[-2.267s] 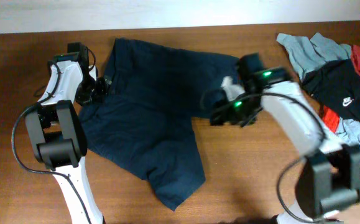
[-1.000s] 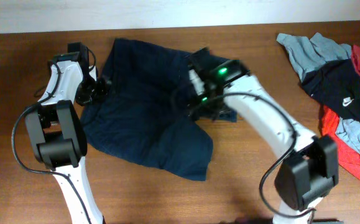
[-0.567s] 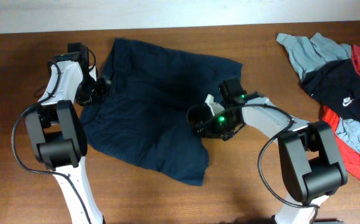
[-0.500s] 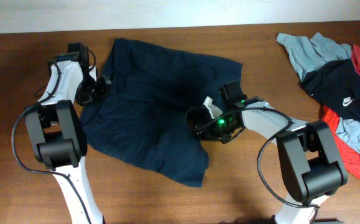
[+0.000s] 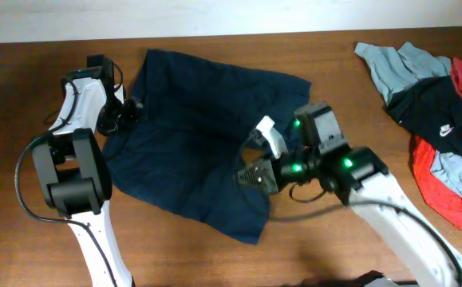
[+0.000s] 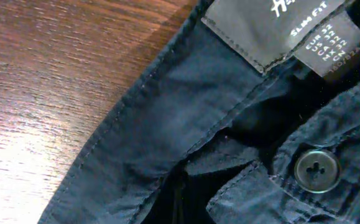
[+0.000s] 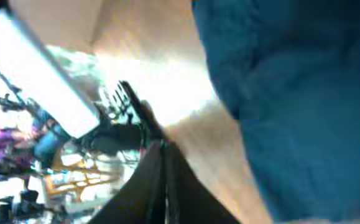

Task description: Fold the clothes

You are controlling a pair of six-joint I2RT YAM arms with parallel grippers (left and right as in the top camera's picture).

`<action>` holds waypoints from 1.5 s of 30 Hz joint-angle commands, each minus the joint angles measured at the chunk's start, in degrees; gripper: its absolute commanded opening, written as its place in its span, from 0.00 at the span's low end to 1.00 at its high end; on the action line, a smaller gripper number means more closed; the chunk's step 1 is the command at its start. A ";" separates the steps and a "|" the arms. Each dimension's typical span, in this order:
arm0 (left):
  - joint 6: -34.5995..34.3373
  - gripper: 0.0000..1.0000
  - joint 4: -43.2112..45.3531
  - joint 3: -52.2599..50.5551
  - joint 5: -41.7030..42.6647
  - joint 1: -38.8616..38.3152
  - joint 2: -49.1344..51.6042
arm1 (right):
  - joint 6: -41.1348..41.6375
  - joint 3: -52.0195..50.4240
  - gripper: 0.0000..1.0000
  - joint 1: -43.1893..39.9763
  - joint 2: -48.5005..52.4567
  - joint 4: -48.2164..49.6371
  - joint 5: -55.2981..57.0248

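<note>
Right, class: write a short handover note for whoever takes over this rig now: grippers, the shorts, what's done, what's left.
Left gripper: shut, at the waistband of the shorts.
Right gripper: shut in the air, well above the shorts; a grip on cloth cannot be confirmed.
Shorts: spread rumpled on the table, legs apart.
Done: no fold shows. Left: all the folding.

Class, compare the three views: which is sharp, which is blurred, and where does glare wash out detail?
Overhead: evenly lit, shorts crisp, right arm slightly soft. Left wrist: sharp close-up, button and label in focus, glare on the table wood at lower left. Right wrist: heavily blurred, shorts only a blue smear, table bleached by a bright patch.
</note>
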 commanded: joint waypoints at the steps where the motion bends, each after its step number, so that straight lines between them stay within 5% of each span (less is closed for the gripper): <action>1: -0.70 0.01 -1.05 -2.32 -1.79 0.22 4.22 | 8.15 0.11 0.20 1.99 -2.12 -7.02 22.12; 5: -0.63 0.10 -1.55 -2.32 -1.79 0.22 4.22 | 10.16 -0.59 0.27 -2.56 2.25 -15.17 26.93; 6: 0.26 0.04 -2.89 -2.08 -1.77 0.22 4.11 | 10.21 -0.66 0.46 -4.39 4.57 -17.29 26.88; 8: 3.85 0.02 -5.97 0.37 -1.81 0.22 2.82 | 9.92 -0.79 0.53 -6.78 8.74 -19.32 25.68; 13: 7.48 0.21 -11.04 8.24 1.49 -0.24 -8.76 | 6.99 -1.29 0.58 -7.63 17.46 -17.81 20.15; 15: 10.51 0.33 -11.98 9.25 7.19 -1.62 -15.85 | 7.02 -1.99 0.61 -7.65 21.81 -14.86 17.86; 21: 17.81 0.38 -14.84 9.14 9.51 -11.45 -22.82 | 1.79 -7.04 0.74 -7.63 26.88 4.31 -1.84; 23: 18.69 0.38 -14.64 8.46 8.90 -14.67 -21.81 | 0.55 -8.59 0.58 -7.63 26.95 9.84 -7.23; 25: 18.67 0.38 -13.64 7.02 7.43 -16.70 -20.81 | -2.25 -9.11 0.23 -7.45 26.93 14.49 -16.41; 27: 18.64 0.38 -13.03 6.01 7.10 -17.35 -19.93 | -1.77 -9.09 0.05 -7.32 25.77 15.32 -17.92; 28: 18.64 0.38 -13.03 5.66 7.13 -17.42 -19.39 | -1.62 -9.09 0.04 -7.30 24.83 15.04 -17.86; 35: 18.40 0.37 -12.20 1.88 7.26 -17.57 -16.72 | 13.81 -6.43 0.04 -1.40 8.37 2.86 13.99; 42: 18.14 0.38 -11.78 1.36 7.61 -17.77 -16.70 | 33.68 -6.25 0.08 19.10 8.66 10.27 33.38; 43: 18.16 0.37 -11.87 1.36 7.61 -17.77 -16.70 | 36.39 -6.25 0.15 23.45 11.56 12.02 39.12; 44: 18.14 0.37 -11.96 1.36 7.61 -17.75 -16.70 | 36.83 -6.25 0.35 24.98 13.60 12.74 41.16; 45: 18.16 0.37 -11.98 1.36 7.61 -17.75 -16.70 | 36.81 -6.25 0.40 25.35 14.47 13.14 41.29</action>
